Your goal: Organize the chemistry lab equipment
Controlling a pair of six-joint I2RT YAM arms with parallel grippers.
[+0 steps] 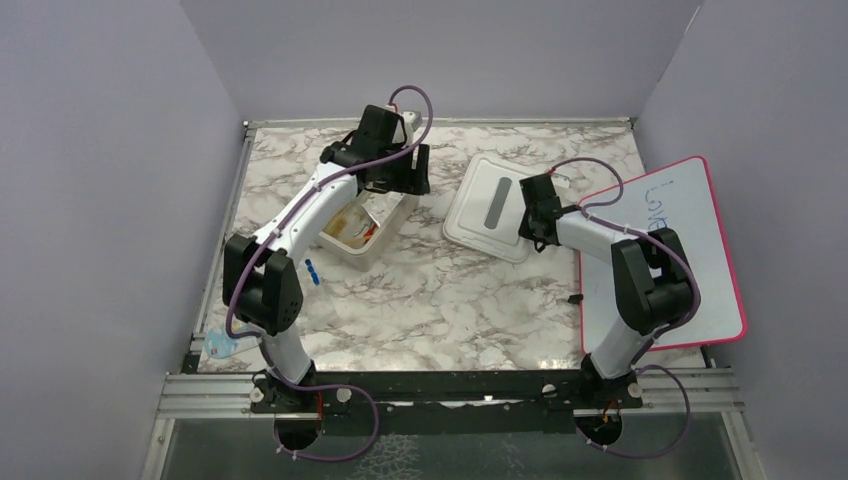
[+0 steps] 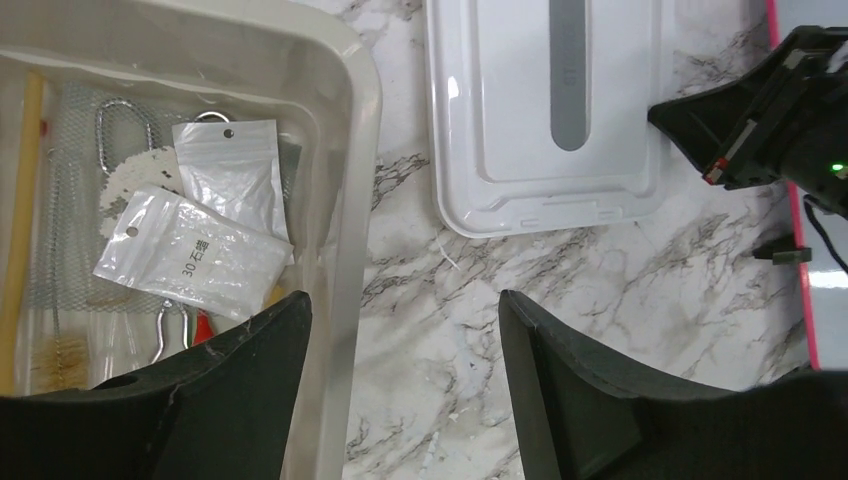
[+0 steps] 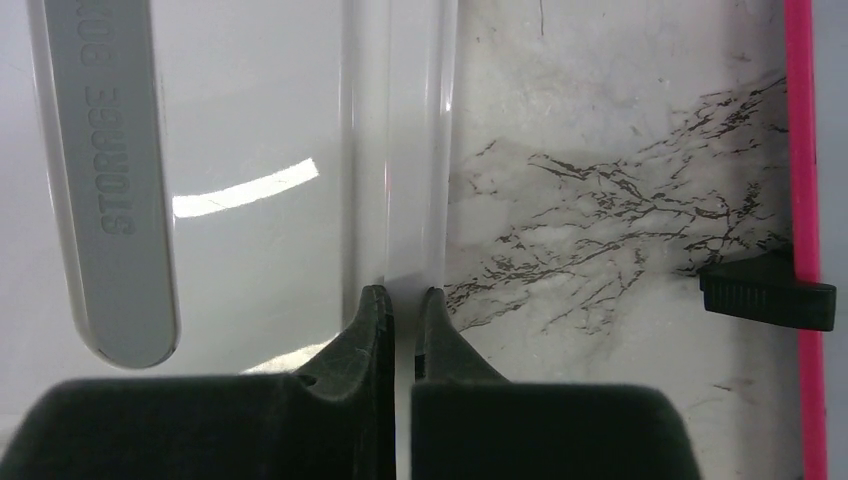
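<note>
Right gripper (image 3: pixel 403 297) fingers clamp the rim of the white rectangular plastic lid (image 3: pixel 260 110); left gripper (image 2: pixel 403 310), fingers apart, over the beige plastic bin (image 2: pixel 350 140) — white zip packets (image 2: pixel 190 255) inside. Closing step, seemingly: lid needs lifting onto bin.

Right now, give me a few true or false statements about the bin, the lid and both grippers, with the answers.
1. The right gripper is shut on the rim of the white lid. True.
2. The lid sits on the beige bin. False: it lies on the table beside the bin.
3. The left gripper is open. True.
4. The bin is empty. False: packets and other items lie inside.
</note>
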